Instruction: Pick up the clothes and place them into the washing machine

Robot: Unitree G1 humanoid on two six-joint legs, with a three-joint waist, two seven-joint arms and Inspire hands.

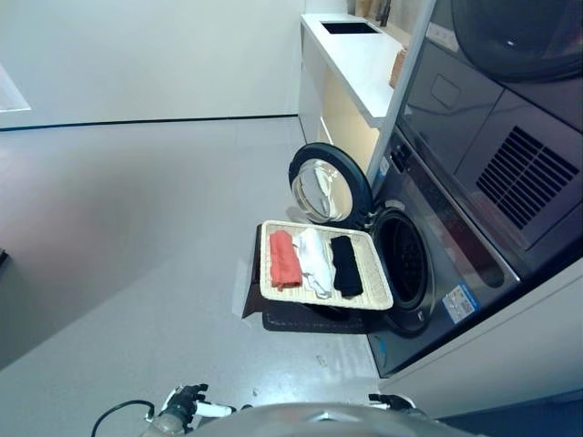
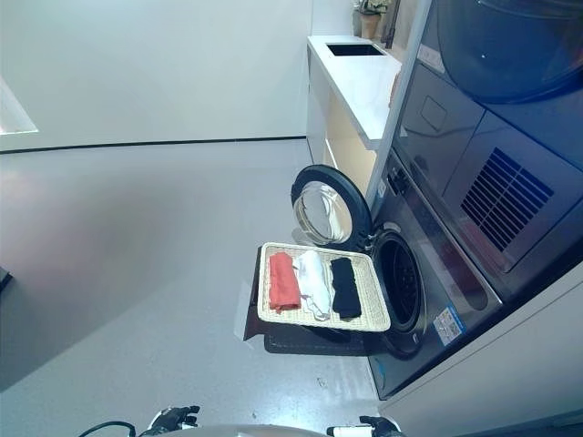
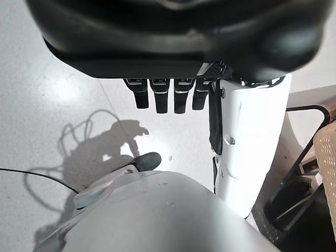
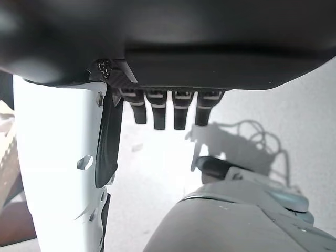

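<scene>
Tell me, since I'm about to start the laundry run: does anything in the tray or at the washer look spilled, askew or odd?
Nothing stands out. The red, white and black clothes lie folded side by side in the wicker tray, none hanging over its rim. The washing machine has its door swung open. Both hands, left and right, hang empty.

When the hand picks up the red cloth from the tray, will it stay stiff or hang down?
The red cloth is probably floppy: it lies folded and soft on the woven tray. It looks light and may unfold and hang down when lifted.

Both hands (image 3: 165, 97) (image 4: 168, 113) low, prob. relaxed.
</scene>
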